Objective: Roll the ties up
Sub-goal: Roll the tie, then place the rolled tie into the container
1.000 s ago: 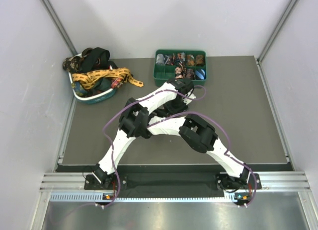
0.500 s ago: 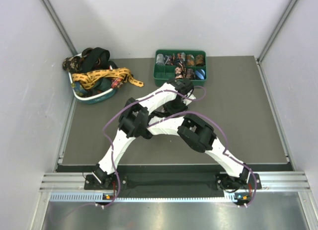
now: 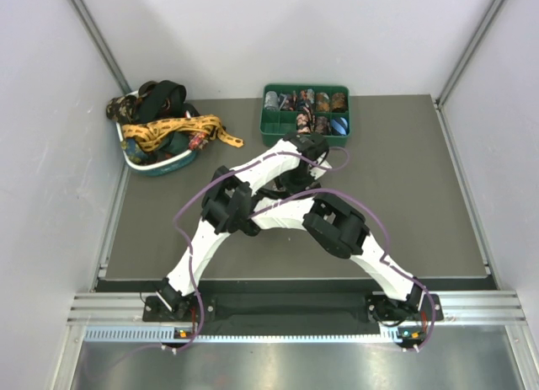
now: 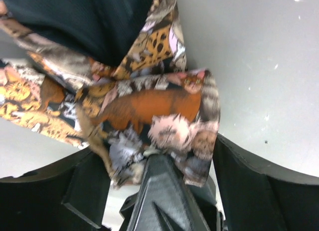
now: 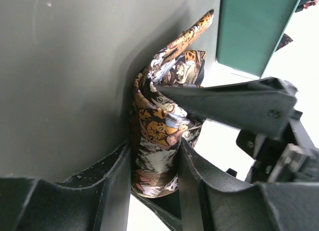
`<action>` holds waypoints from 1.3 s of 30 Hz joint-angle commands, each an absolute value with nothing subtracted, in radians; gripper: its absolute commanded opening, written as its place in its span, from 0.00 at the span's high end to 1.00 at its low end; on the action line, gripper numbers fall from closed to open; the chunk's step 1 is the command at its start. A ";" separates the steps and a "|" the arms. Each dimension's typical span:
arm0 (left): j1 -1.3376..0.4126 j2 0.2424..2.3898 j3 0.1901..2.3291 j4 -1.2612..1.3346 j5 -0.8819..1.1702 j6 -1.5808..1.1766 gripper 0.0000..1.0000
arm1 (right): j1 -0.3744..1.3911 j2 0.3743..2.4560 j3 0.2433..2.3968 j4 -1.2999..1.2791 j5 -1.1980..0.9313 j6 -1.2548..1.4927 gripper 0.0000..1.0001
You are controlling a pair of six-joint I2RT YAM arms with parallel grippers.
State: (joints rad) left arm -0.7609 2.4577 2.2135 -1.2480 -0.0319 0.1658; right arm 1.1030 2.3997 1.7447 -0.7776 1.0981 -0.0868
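Tie: The patterned tie is sitting as a half-wound bundle between the 2 pincers, low over the table and just on the 6 o'clock side of the green tray. A loose tail is poking out toward 1 o'clock in the right wrist view.
Right pincer: The right pincer is squeezing the bundle's lower end, with its jaws narrow on the cloth.
Left pincer: The left pincer is standing wide, 1 finger on each side of the bundle, and is not seeming to press it.
Handling: The tie is looking light, soft and limp, probably slick, so the coils are likely wanting to spring loose. Nothing about it is looking fragile.
Hold: Gripping across the bundle's flat sides, over the free tail, is looking like the safest hold.
Others: Loose ties are lying heaped in a basket at 10 o'clock, and finished rolls are filling the tray at 12 o'clock.
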 commanded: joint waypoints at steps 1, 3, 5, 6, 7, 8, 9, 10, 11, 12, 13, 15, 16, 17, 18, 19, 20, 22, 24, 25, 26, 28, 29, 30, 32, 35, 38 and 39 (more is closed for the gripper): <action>-0.755 2.447 2.272 -1.278 -0.041 0.186 0.17 | 1.061 2.398 1.683 -0.747 0.930 -0.080 0.79; -0.755 2.427 2.278 -1.234 -0.032 0.201 0.12 | 1.065 2.388 1.675 -0.730 0.923 -0.093 0.80; -0.753 2.398 2.276 -1.162 -0.026 0.201 0.11 | 1.066 2.375 1.666 -0.716 0.913 -0.100 0.80; -0.753 2.387 2.276 -1.137 -0.022 0.201 0.11 | 1.069 2.369 1.657 -0.710 0.908 -0.103 0.80; -0.752 2.376 2.273 -1.114 -0.015 0.199 0.11 | 1.072 2.350 1.651 -0.701 0.902 -0.106 0.80; -0.750 2.349 2.272 -1.085 -0.012 0.187 0.11 | 1.072 2.338 1.641 -0.693 0.878 -0.107 0.80; -0.746 2.335 2.260 -1.033 -0.012 0.178 0.10 | 1.075 2.321 1.632 -0.669 0.861 -0.110 0.80; -0.738 2.316 2.247 -0.999 -0.014 0.166 0.11 | 1.075 2.286 1.608 -0.655 0.823 -0.112 0.80; -0.732 2.278 2.229 -0.971 -0.012 0.132 0.11 | 1.077 2.267 1.597 -0.641 0.804 -0.113 0.80; -0.713 2.258 2.217 -0.922 -0.005 0.118 0.11 | 1.077 2.247 1.573 -0.615 0.786 -0.118 0.80; -0.704 2.237 2.203 -0.901 -0.005 0.104 0.11 | 1.077 2.212 1.559 -0.597 0.752 -0.123 0.80; -0.680 2.168 2.152 -0.836 -0.005 0.054 0.10 | 1.078 2.180 1.528 -0.575 0.715 -0.132 0.80; -0.670 2.143 2.131 -0.818 -0.005 0.042 0.10 | 1.078 2.154 1.520 -0.559 0.677 -0.135 0.80; -0.657 2.096 2.087 -0.795 -0.005 0.025 0.10 | 1.077 2.146 1.514 -0.555 0.655 -0.137 0.80; -0.649 2.073 2.068 -0.776 -0.005 0.006 0.08 | 1.078 2.137 1.508 -0.555 0.631 -0.140 0.80; -0.638 2.033 2.048 -0.744 -0.006 0.002 0.07 | 1.077 2.123 1.503 -0.549 0.582 -0.141 0.80; -0.617 2.014 2.017 -0.733 -0.005 -0.062 0.02 | 1.077 2.117 1.499 -0.545 0.563 -0.143 0.80; -0.595 1.961 1.985 -0.697 -0.005 -0.119 0.01 | 1.077 2.091 1.471 -0.523 0.505 -0.144 0.80; -0.558 1.928 1.935 -0.674 -0.005 -0.161 0.01 | 1.075 2.069 1.433 -0.506 0.474 -0.135 0.81; -0.548 1.899 1.919 -0.664 -0.005 -0.178 0.01 | 1.075 2.042 1.418 -0.491 0.439 -0.130 0.81; -0.529 1.882 1.881 -0.644 -0.005 -0.201 0.01 | 1.072 2.025 1.402 -0.468 0.420 -0.118 0.81; -0.517 1.835 1.847 -0.627 -0.005 -0.213 0.01 | 1.060 1.965 1.347 -0.437 0.367 -0.107 0.81; -0.506 1.819 1.812 -0.615 -0.012 -0.221 0.01 | 1.054 1.942 1.327 -0.404 0.347 -0.101 0.81; -0.500 1.806 1.798 -0.611 -0.018 -0.227 0.01 | 1.037 1.916 1.284 -0.385 0.327 -0.083 0.81; -0.477 1.772 1.758 -0.604 -0.023 -0.251 0.01 | 1.022 1.836 1.241 -0.330 0.261 -0.055 0.82; -0.457 1.735 1.706 -0.588 -0.006 -0.273 0.01 | 0.960 1.723 1.164 -0.269 0.140 -0.008 0.82; -0.443 1.710 1.660 -0.571 -0.017 -0.294 0.01 | 0.858 1.631 1.109 -0.229 0.006 0.047 0.82; -0.439 1.703 1.651 -0.565 -0.015 -0.299 0.01 | 0.839 1.597 1.094 -0.222 -0.041 0.057 0.82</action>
